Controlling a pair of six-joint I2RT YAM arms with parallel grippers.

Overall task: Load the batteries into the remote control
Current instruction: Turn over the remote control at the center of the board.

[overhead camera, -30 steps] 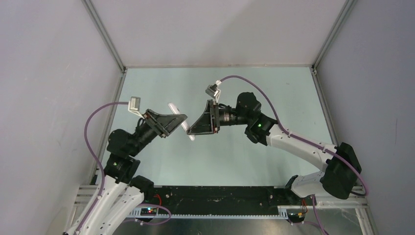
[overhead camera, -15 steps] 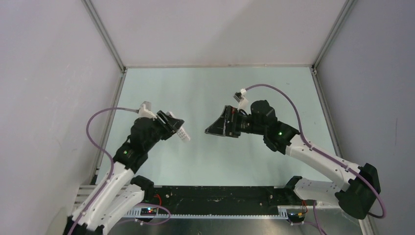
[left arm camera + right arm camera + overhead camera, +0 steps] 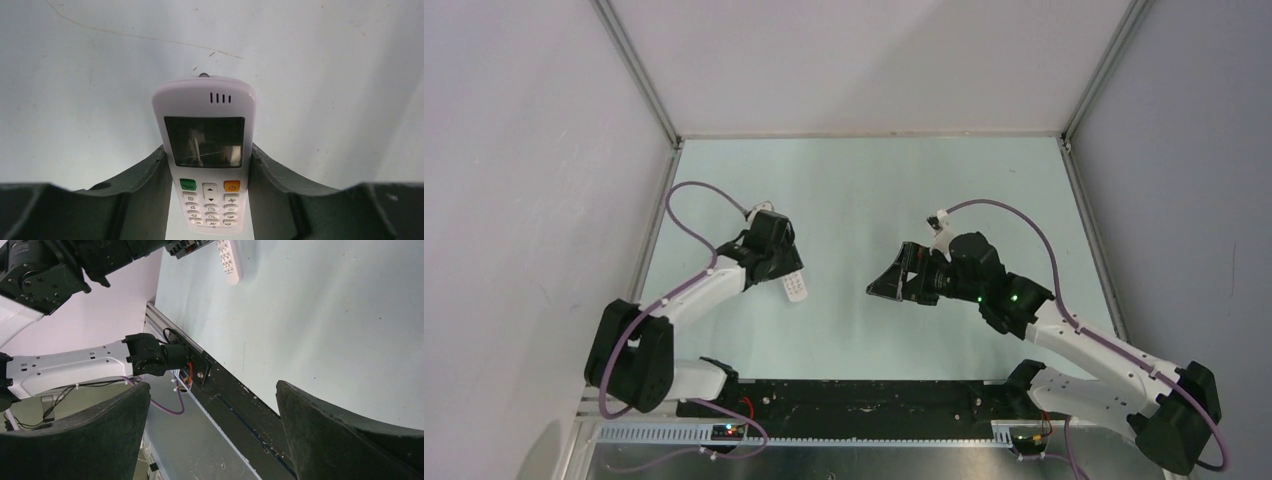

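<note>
The white remote control (image 3: 205, 135) is face up between the fingers of my left gripper (image 3: 207, 150), which is shut on its sides. Its dark display window, a green button and an orange button show. In the top view the remote (image 3: 795, 289) sticks out of the left gripper (image 3: 784, 270), low over the left-middle of the table. My right gripper (image 3: 890, 281) is open and empty, well to the right of the remote. In the right wrist view the right gripper (image 3: 212, 385) has its jaws wide apart, and the remote (image 3: 229, 260) lies far off. No batteries are in view.
The pale green table (image 3: 864, 190) is walled on the left, back and right. A black rail (image 3: 864, 400) with wiring runs along the near edge by the arm bases. The left arm (image 3: 75, 365) crosses the right wrist view.
My left gripper has swung down and toward the near left, carrying the remote low over the table. My right gripper has pulled away to the right and nearer, open.
</note>
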